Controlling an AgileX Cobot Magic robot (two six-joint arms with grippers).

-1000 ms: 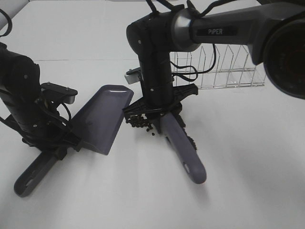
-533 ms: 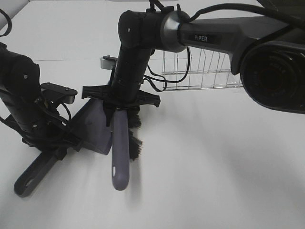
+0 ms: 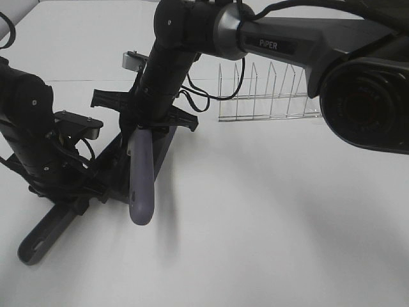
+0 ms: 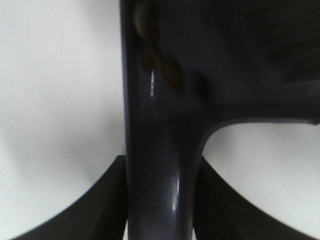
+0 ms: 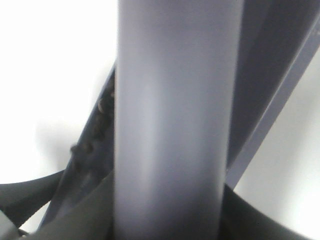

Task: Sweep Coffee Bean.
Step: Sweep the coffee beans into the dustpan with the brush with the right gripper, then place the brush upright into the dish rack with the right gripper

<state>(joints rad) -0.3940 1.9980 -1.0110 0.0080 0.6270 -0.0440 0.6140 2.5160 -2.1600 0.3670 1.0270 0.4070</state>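
My left pincer point(image 3: 80, 195) clamps the handle of the grey-purple plastic dustpan point(image 3: 114, 171), the tiny dark oval coffee beans point(image 4: 161, 67) lie inside that pan, and my right pincer point(image 3: 142, 125) grips the grey-purple plastic brush point(image 3: 142, 185) over it, so sweeping looks nearly finished.

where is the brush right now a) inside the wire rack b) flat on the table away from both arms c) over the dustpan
C: the right gripper holds the brush by its handle over the dustpan, well clear of the wire rack.
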